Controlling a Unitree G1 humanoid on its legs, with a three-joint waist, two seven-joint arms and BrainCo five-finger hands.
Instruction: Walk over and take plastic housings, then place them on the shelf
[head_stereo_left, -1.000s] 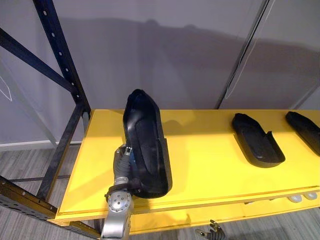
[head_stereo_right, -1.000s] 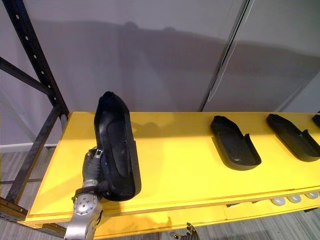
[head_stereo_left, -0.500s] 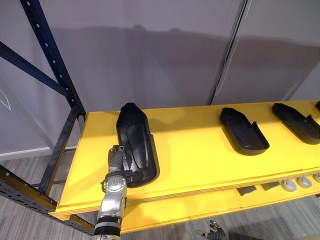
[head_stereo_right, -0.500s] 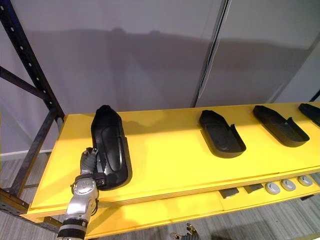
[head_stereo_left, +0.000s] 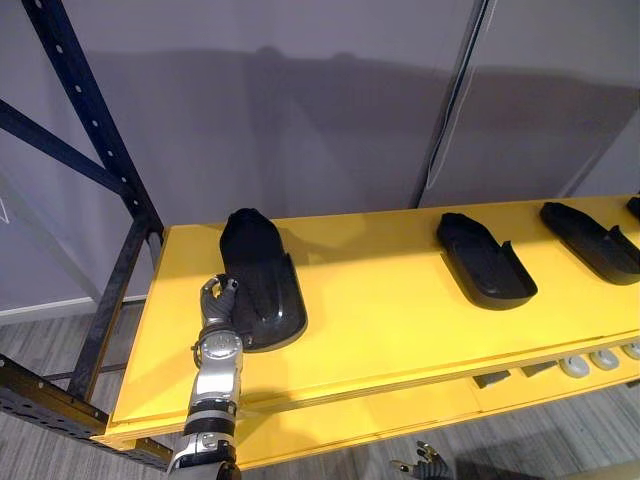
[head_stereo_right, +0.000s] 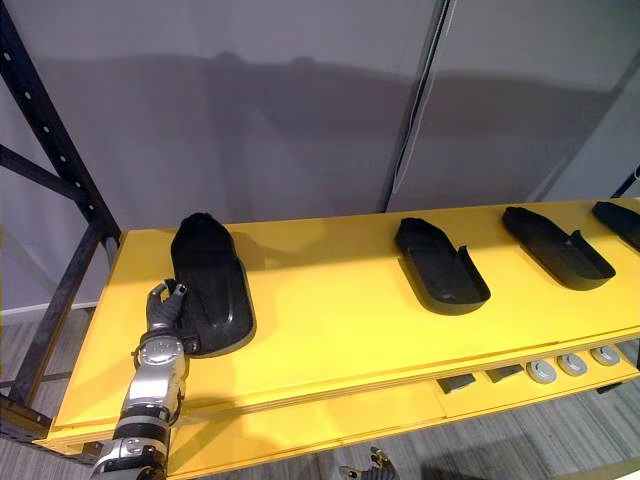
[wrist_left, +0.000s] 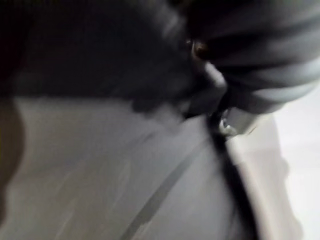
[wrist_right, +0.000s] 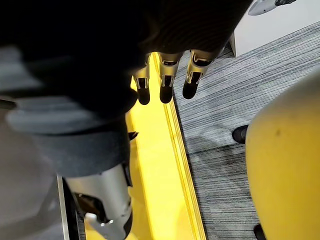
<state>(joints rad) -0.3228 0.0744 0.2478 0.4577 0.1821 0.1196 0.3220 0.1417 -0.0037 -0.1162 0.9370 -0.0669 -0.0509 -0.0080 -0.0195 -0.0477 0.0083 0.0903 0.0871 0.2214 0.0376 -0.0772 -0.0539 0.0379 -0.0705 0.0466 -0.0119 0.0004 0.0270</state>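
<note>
Housing (head_stereo_left: 258, 280) looks light, stiff, slick, best taken by the rim beside the left hand (head_stereo_left: 214, 303), whose grip I cannot tell.

The plastic housings (head_stereo_left: 262, 280) are black, smooth and faintly glossy. The shelf (head_stereo_left: 400, 320) is a smooth, satin yellow board in a dark, perforated metal frame (head_stereo_left: 85, 110). The left robot hand (head_stereo_left: 214, 302) is silver metal. The floor (wrist_right: 225, 100) looks finely ribbed and matt grey.
</note>
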